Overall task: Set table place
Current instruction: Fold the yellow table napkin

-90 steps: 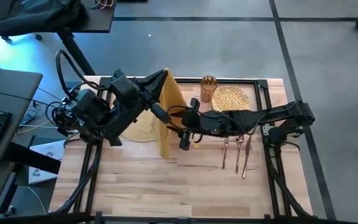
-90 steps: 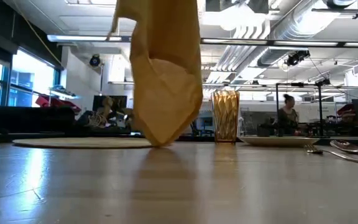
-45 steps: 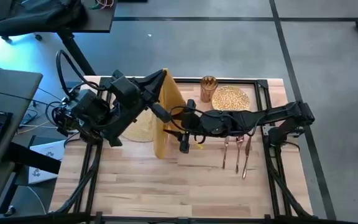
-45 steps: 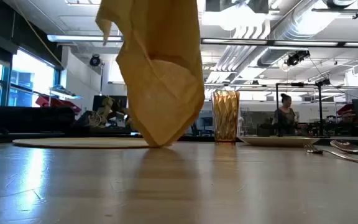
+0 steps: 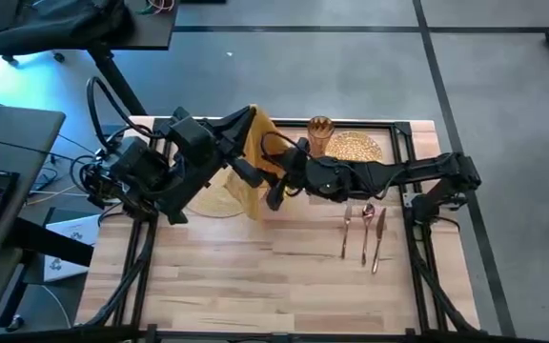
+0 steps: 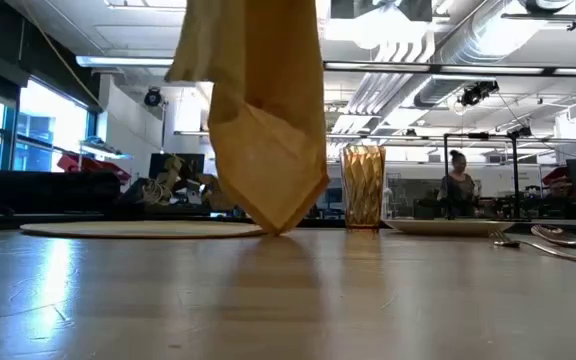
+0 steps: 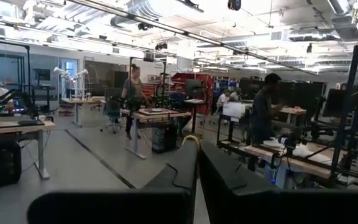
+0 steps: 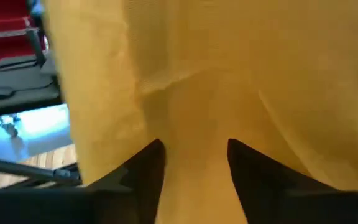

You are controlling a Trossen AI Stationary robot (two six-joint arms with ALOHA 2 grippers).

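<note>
Cloth napkin (image 5: 255, 162), limp and light, hangs pinched in the left gripper (image 5: 249, 118) beside the placemat (image 5: 213, 197); right gripper (image 5: 273, 193), fingers apart, reaches for its loose lower edge

Yellow napkin (image 6: 263, 130) hangs, its corner touching the table (image 6: 288, 295).

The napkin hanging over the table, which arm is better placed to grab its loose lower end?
Probably the right: its hand is open right against the napkin, while the left hand is shut on its top.
</note>
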